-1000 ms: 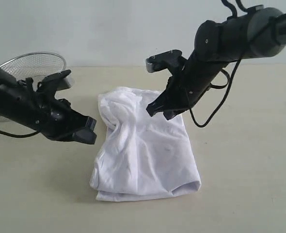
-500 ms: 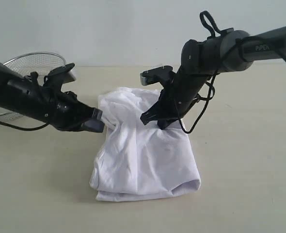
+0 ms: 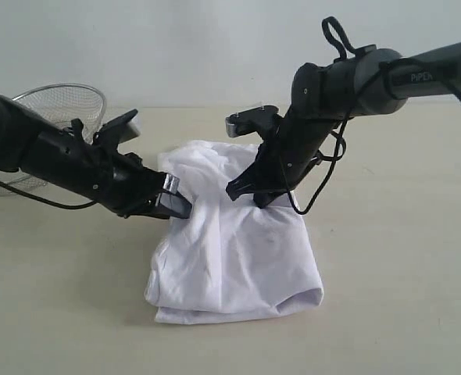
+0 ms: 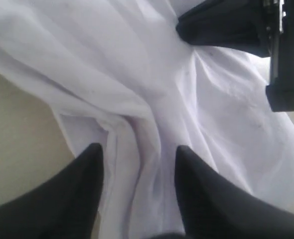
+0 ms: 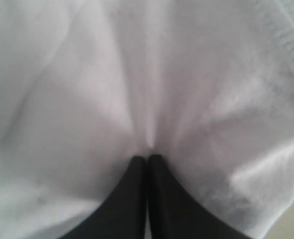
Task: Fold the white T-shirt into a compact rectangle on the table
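Since soft, light and limp, take white T-shirt (image 3: 238,250) by the bunched ridge between spread-open left tool (image 4: 137,149); right tool (image 5: 147,160) closed, pressing cloth onto table (image 3: 394,297)

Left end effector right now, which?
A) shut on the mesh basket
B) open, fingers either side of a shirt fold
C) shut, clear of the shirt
B: in the left wrist view the left end effector has its fingers apart, a ridge of the white T-shirt between them.
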`<state>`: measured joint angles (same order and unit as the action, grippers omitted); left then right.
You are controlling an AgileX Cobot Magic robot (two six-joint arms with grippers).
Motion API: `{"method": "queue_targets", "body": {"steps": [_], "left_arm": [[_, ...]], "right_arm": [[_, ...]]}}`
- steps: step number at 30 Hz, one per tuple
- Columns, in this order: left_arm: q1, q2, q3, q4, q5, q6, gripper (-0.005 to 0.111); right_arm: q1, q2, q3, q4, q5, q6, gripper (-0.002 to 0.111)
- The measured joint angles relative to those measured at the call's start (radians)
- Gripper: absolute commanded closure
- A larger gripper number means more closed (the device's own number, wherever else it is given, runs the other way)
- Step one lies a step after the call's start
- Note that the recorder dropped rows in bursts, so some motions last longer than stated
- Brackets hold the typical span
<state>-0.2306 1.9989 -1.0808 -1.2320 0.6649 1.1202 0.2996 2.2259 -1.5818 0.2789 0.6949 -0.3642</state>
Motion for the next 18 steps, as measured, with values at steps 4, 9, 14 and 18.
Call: {"method": "queue_targets", "body": {"steps": [4,9,14,18], "left_arm": [[0.0,0.026,-0.012,0.0,0.001,0.0,0.083],[0.0,0.077,-0.041,-0.009,0.045,0.0,0.082],[0.0,0.093,-0.047,-0.021,0.062,0.0,0.082],[0.0,0.093,-0.047,-0.021,0.069,0.0,0.085]], "right_arm": [[0.0,0.0,0.0,0.0,0.001,0.0,0.109],[0.0,0.0,0.0,0.0,0.001,0.0,0.109],[0.0,0.0,0.0,0.0,0.001,-0.001,0.109],[0.0,0.0,0.0,0.0,0.001,-0.001,0.109]]}}
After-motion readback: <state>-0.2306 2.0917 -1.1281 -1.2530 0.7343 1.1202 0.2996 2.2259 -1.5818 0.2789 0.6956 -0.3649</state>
